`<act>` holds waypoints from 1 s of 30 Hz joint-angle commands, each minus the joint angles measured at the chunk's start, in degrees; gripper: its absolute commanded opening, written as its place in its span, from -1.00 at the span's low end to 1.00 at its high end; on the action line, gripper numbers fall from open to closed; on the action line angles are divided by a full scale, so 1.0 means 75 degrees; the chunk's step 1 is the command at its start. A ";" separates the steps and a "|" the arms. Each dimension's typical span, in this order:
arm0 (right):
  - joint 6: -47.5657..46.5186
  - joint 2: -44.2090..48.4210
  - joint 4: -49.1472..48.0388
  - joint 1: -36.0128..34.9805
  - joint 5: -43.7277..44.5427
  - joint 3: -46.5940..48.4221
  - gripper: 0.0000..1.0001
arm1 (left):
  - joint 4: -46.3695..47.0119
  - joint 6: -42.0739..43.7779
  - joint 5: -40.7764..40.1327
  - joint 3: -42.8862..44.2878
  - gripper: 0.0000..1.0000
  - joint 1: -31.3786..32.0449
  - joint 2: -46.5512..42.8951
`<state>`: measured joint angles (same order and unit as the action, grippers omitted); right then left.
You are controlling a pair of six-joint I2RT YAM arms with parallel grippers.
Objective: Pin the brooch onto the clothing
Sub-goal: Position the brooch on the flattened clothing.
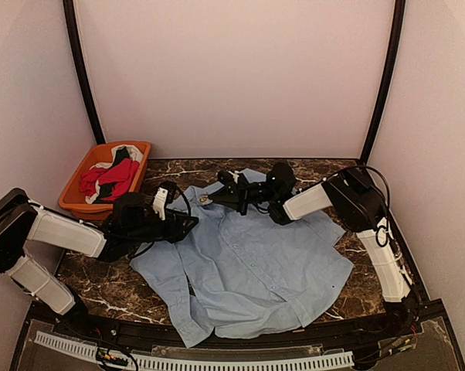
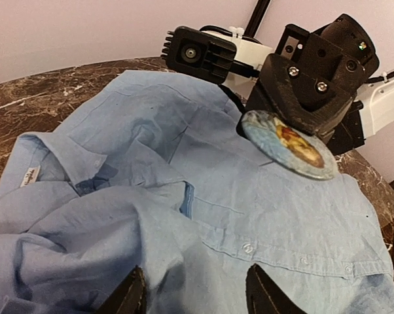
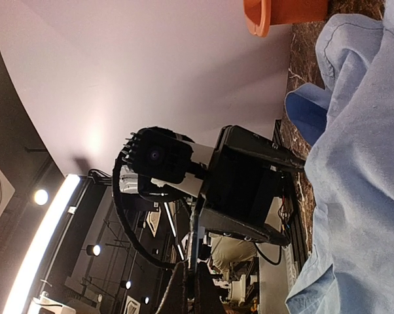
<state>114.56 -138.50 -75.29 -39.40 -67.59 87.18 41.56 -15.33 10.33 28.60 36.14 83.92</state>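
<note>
Right end effector (image 2: 283, 123) clamped tight on the brooch (image 2: 290, 145), just over the shirt (image 2: 249, 216) front. Left end effector (image 2: 197, 296) fingers spread apart over shirt folds, gripping nothing. Fingertips cut off, brooch pin hidden.

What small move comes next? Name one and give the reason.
Probably the left gripper should pinch the shirt beneath its open jaws to steady the cloth. The right gripper holds the brooch tilted over the shirt's chest, not yet pinned.

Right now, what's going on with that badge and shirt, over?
Right gripper shut on brooch, over shirt front. Left gripper open over shirt fabric. Brooch not pinned yet. Orange basket sits aside, not in the way.
</note>
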 commanded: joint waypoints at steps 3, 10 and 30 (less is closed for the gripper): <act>0.0590 -0.0334 -0.0503 -0.0065 -0.0011 0.0214 -1.00 | 0.0947 -0.0332 0.0938 -0.0184 -0.15 -0.0199 0.0340; 0.0237 -0.0402 -0.0186 -0.0066 -0.0145 0.0334 -1.00 | 0.1358 -0.0544 0.1256 -0.0129 -0.45 -0.0383 0.0734; 0.0024 -0.0592 0.0187 -0.0067 -0.0345 0.0813 -1.00 | 0.0733 0.0329 0.0669 -0.0240 -0.07 -0.0522 -0.0139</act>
<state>114.56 -141.25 -73.38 -39.40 -69.41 91.39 50.76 -16.71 16.86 25.47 32.62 84.01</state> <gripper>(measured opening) 0.009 0.467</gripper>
